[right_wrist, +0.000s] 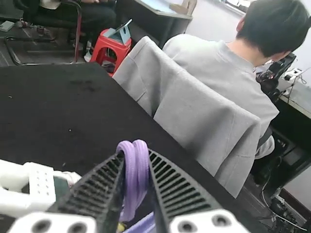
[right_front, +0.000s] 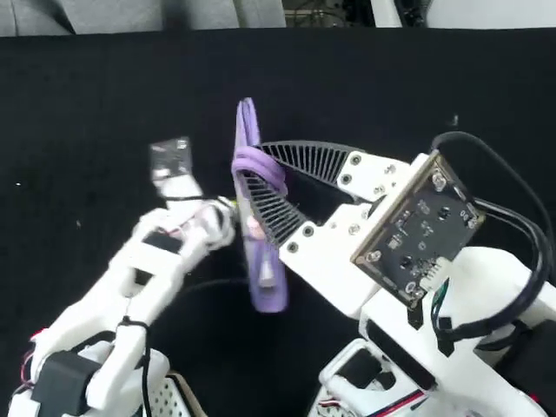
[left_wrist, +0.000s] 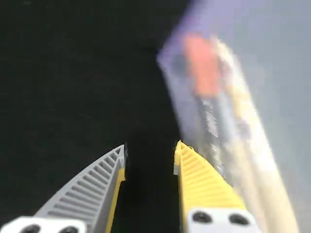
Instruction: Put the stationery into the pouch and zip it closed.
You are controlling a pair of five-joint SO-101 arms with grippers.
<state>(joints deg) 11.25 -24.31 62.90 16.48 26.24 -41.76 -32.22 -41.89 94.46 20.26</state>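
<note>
The purple see-through pouch [right_front: 258,217] hangs edge-up above mid-table, running near to far, its loop [right_wrist: 133,165] raised; red and yellowish stationery [left_wrist: 203,68] shows inside.

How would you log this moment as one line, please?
right hand: shut on strap | pouch: edge-up | left hand: open, beside pouch

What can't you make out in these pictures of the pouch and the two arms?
Pouch: in the high view it hangs edge-on and the right gripper crosses it, so whether it is zipped is unclear.
Stationery: in the left wrist view it is blurred; only red and pale shapes show.
Strap: in the right wrist view the fingers hide where it joins the pouch.
</note>
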